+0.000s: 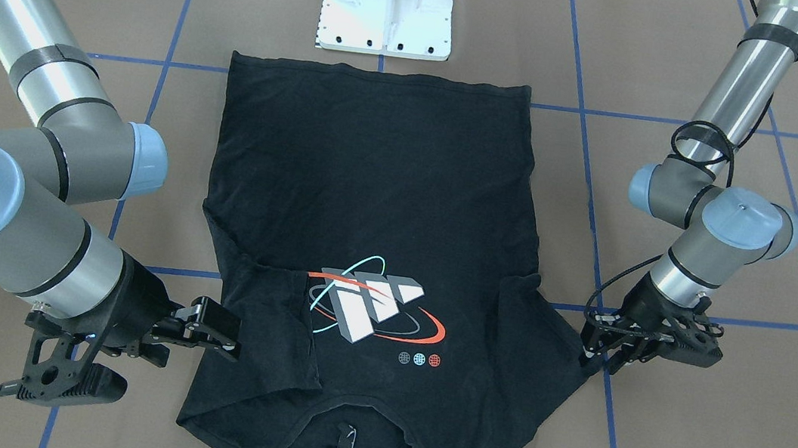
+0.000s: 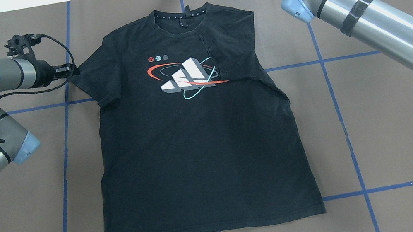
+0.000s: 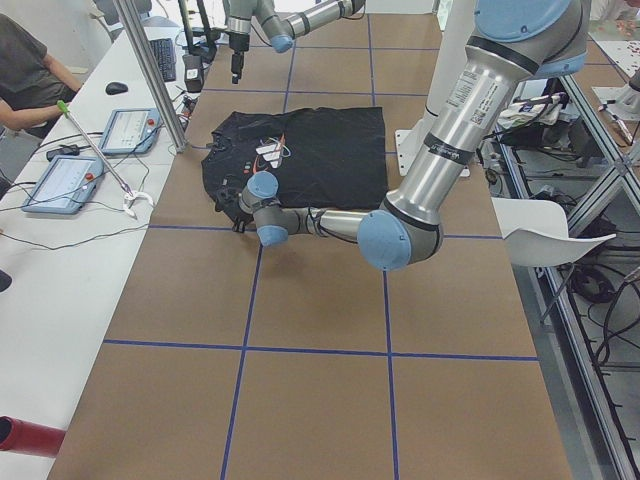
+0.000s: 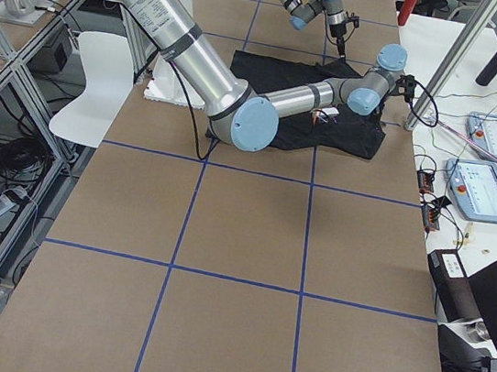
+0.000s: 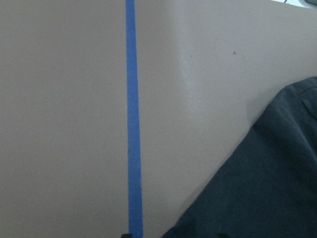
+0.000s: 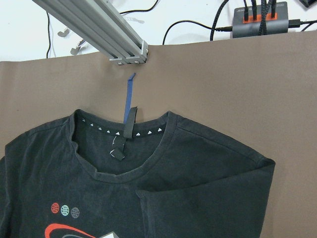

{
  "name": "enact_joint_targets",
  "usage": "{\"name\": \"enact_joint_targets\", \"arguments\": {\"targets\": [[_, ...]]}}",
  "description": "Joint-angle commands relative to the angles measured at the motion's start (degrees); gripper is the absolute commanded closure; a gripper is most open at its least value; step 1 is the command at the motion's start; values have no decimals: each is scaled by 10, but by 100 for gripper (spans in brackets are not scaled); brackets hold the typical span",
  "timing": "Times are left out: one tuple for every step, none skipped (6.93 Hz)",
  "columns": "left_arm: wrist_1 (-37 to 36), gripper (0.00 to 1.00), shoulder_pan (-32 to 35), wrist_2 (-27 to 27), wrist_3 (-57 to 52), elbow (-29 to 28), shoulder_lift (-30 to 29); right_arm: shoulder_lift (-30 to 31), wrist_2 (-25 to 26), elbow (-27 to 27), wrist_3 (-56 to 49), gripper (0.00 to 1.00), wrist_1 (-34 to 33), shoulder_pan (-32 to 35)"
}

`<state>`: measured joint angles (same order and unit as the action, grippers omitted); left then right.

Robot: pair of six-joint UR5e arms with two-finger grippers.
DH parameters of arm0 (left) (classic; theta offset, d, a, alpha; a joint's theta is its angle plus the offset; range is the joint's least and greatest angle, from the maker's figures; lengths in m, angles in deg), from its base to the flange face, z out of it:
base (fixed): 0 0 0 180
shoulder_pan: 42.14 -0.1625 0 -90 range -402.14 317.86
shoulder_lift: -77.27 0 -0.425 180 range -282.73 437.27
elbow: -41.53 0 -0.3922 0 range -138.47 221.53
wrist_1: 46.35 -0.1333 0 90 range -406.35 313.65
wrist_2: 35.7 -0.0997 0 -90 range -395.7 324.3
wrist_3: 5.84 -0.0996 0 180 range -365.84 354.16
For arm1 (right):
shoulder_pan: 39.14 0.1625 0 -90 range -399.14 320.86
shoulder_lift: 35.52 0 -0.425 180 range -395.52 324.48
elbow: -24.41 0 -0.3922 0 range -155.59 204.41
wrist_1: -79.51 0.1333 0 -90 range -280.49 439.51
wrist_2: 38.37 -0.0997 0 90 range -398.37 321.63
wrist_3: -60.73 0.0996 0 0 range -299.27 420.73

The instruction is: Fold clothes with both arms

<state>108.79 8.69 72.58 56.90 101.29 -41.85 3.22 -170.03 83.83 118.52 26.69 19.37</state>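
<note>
The black T-shirt (image 1: 374, 175) lies flat and logo-up (image 2: 187, 75) on the brown table, with its collar at the far edge (image 2: 181, 15). Its sleeve on my right side (image 2: 233, 52) is folded inward over the chest and also shows in the right wrist view (image 6: 208, 203). The other sleeve (image 2: 90, 83) lies spread out. My left gripper (image 1: 598, 366) is low at the table, at that sleeve's outer tip, and its jaws look slightly apart. The left wrist view shows only the sleeve's edge (image 5: 267, 188) and bare table. My right gripper (image 1: 229, 333) is raised above the shirt's collar end and is open and empty.
The white bolted pedestal (image 1: 388, 2) stands just beyond the shirt's hem. Blue tape lines (image 5: 132, 119) cross the table. An aluminium rail (image 6: 99, 29) and a power box with cables (image 6: 260, 20) sit past the collar edge. A side desk holds tablets (image 3: 125, 130), and a person sits there.
</note>
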Motion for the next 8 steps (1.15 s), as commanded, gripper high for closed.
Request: {"name": "enact_joint_targets", "arguments": {"targets": [[0,59,0,0,0,2,2,1,1,0,0,0,1,-1],[0,62,1,0,0,3,3,1,3,0,0,0,1,-2],[-2,67,1,0,0,4,3,1,3,-1,0,0,1,-2],[-4,76,1,0,1,4,3,1,3,-1,0,0,1,-3],[-4,87,1,-1,2,4,3,2,3,-2,0,0,1,-3],[-4,100,1,-1,4,4,3,2,3,-2,0,0,1,-3],[-5,100,1,0,5,6,2,2,3,-3,-1,0,1,-3],[-9,100,1,1,6,15,2,2,3,-3,-1,0,2,-2]]}}
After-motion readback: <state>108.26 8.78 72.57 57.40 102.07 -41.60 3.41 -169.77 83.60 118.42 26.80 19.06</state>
